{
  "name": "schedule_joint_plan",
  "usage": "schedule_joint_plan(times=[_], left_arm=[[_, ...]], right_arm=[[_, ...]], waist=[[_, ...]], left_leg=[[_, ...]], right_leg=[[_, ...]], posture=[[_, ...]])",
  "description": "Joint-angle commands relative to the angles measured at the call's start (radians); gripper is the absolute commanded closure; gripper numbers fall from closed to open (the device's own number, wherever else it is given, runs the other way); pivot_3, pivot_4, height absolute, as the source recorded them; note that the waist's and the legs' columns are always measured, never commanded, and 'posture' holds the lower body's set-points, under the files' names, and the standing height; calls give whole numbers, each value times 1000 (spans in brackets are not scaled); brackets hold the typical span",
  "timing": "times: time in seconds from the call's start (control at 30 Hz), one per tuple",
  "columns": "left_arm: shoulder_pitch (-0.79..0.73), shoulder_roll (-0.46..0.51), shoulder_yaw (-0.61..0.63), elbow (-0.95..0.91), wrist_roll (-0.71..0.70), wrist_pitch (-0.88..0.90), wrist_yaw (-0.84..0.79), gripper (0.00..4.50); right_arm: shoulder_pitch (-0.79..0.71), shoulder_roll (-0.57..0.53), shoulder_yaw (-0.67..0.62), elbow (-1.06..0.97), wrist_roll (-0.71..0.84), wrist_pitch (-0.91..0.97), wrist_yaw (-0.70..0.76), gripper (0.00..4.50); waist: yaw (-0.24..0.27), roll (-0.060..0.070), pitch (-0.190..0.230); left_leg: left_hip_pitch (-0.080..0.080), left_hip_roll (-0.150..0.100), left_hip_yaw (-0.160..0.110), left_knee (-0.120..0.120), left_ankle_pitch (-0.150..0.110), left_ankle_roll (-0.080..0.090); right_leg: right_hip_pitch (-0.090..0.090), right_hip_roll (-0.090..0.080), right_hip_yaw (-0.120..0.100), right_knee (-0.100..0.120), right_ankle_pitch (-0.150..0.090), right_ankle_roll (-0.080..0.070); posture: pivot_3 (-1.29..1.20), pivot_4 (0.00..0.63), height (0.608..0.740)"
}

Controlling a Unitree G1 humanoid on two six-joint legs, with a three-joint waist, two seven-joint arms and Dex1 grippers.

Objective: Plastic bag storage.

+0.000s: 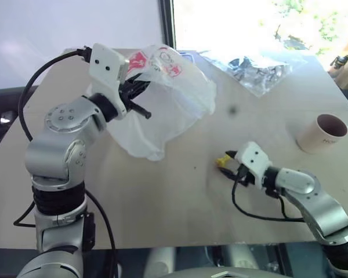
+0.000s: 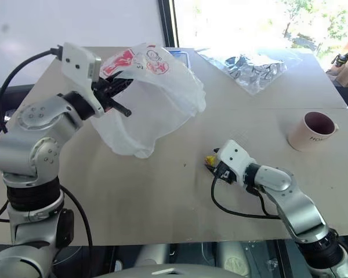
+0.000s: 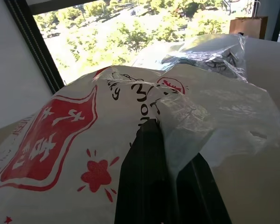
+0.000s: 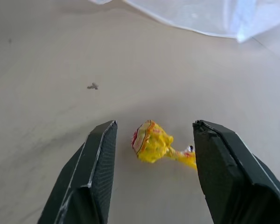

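Left end effector (image 1: 136, 95) raised over far-left tabletop (image 1: 162, 214), fingers (image 3: 147, 177) together, pinching a fold of the plastic bag (image 1: 162, 110). Bag hangs from that pinch; its lower belly sags down to the tabletop, printed red motifs up near the grip.

Right end effector (image 4: 151, 154) low over near-right tabletop, fingers apart, nothing held. A small yellow wrapped candy (image 4: 151, 140) lies on the surface between the two fingers, touching neither.

Far side: clear wrap with dark bits (image 1: 261, 69). Right: mug, upright.

Judgement: the step looks like picking up the candy. To do it well, keep the left pinch firm and high. Keep the right end effector at the candy, line up squarely and close on the round head rather than the thin wrapper tail, which would slip.
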Motion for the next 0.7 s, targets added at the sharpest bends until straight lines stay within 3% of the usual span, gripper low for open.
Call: schedule_joint_plan(times=[0.03,0.2,0.5,0.6,0.7], left_arm=[[1,14,5,-26,0,-19,11,4500],[3,13,5,-38,-2,-19,21,4500],[14,9,8,-48,-3,-24,39,4500],[16,6,8,-47,-4,-28,42,4500],[18,2,4,-45,-3,-33,45,4500]], right_arm=[[-35,-5,41,66,-54,-98,23,1794],[-80,-28,81,187,-122,-175,57,1794],[-86,-56,63,208,-128,-205,108,1794],[-103,-49,71,216,-136,-213,117,2604],[-114,-47,78,219,-153,-225,125,3779]], waist=[[0,0,0],[0,0,0],[2,0,0],[2,0,0],[2,0,0]], left_leg=[[0,0,0,0,0,0],[0,0,0,0,0,0],[0,0,0,0,0,-1],[0,0,0,0,1,-2],[0,0,0,0,1,-2]], right_leg=[[0,0,0,0,0,0],[0,0,0,0,0,0],[0,-1,0,0,0,0],[0,-1,0,0,0,0],[0,-1,0,0,0,0]], posture=[[0,150,740],[0,150,740],[0,150,740],[0,150,740],[0,150,740]])
